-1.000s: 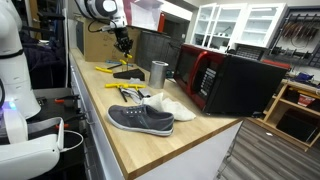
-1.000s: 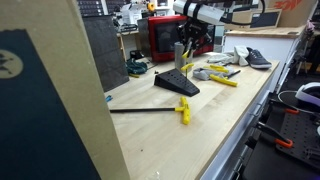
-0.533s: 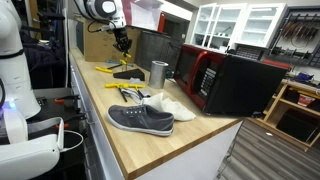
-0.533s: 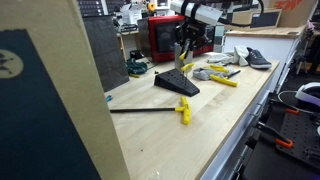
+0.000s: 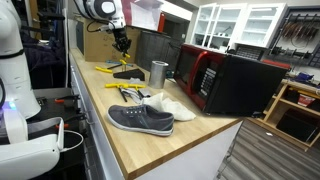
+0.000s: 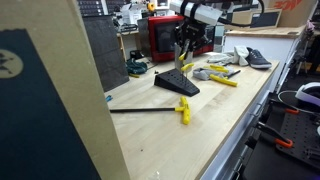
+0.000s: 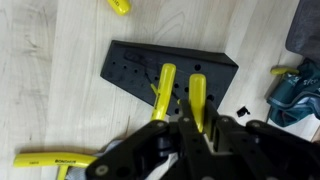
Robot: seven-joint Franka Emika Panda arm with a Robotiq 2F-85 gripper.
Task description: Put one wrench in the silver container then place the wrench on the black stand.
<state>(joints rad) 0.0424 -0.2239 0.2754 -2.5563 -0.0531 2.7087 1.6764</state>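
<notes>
**Gripper** (image 7: 190,128): closed on the yellow-handled wrench (image 7: 197,95), which hangs over the stand.

**Black stand** (image 7: 165,72): directly below the tool, its long axis running across the wrist view. It sits toward the table's far end, between the open edge and the silver container (image 5: 158,72).

**Likely next move:** letting go of the wrench.

The black stand (image 7: 130,65) is matt black with a pattern of small holes, set on a pale wood-grain bench top (image 7: 50,60). The wrench (image 7: 165,85) shows one bright yellow handle against the black gripper (image 7: 183,128). In an exterior view the silver container (image 5: 158,72) is plain shiny metal, the shoe (image 5: 140,119) is grey with a white sole (the cloth (image 5: 172,105) on its far side is white), and the microwave (image 5: 225,80) to the right is black with red trim.
</notes>
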